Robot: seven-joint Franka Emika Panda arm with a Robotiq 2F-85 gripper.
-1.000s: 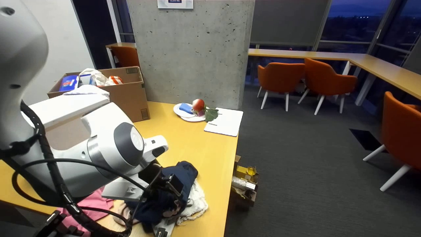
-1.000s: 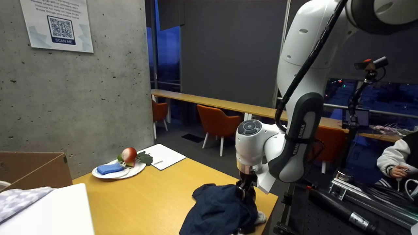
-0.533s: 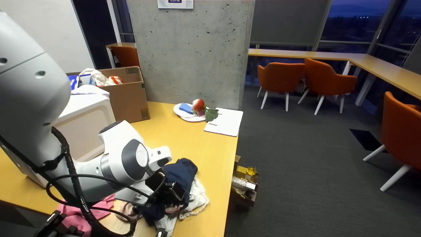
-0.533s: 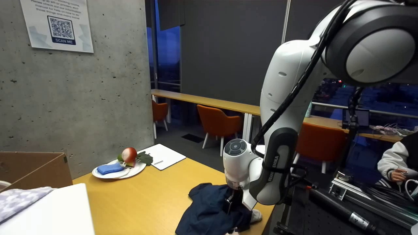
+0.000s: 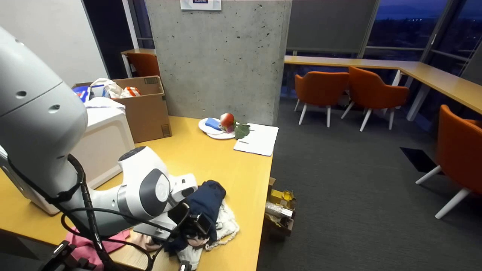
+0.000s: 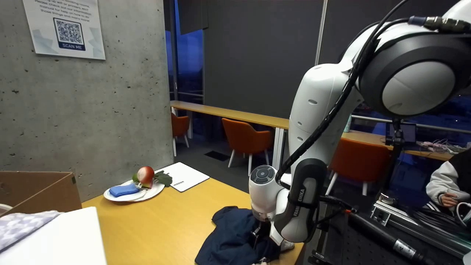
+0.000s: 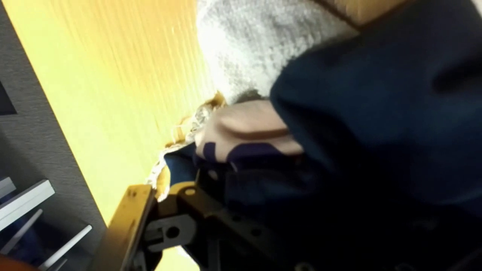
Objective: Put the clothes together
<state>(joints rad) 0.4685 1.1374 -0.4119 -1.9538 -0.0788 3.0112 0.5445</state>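
The end effector (image 6: 257, 237) stands low against the navy garment (image 6: 232, 232), and it is spread wide, not pressed together or pinching fabric. In an exterior view the garment's long axis runs diagonally beneath it, the rounded end pointing away toward the white board (image 5: 257, 139). Between the end effector and the edge of the counter (image 5: 244, 180), a cream fringed cloth (image 5: 226, 222) lies against the garment. Ahead of the end effector in the wrist view, a pale printed fabric (image 7: 252, 116) touches the navy folds, and a grey knit (image 7: 256, 49) lies just past it. Back toward the arm (image 5: 145, 195) are a beige cloth (image 5: 142, 239) and a pink cloth (image 5: 84, 249), the latter crossed by a black cable (image 5: 89, 214). Well apart, beyond the garment's rounded end, sits a plate (image 6: 152, 193) bearing a blue sponge (image 6: 124, 190).
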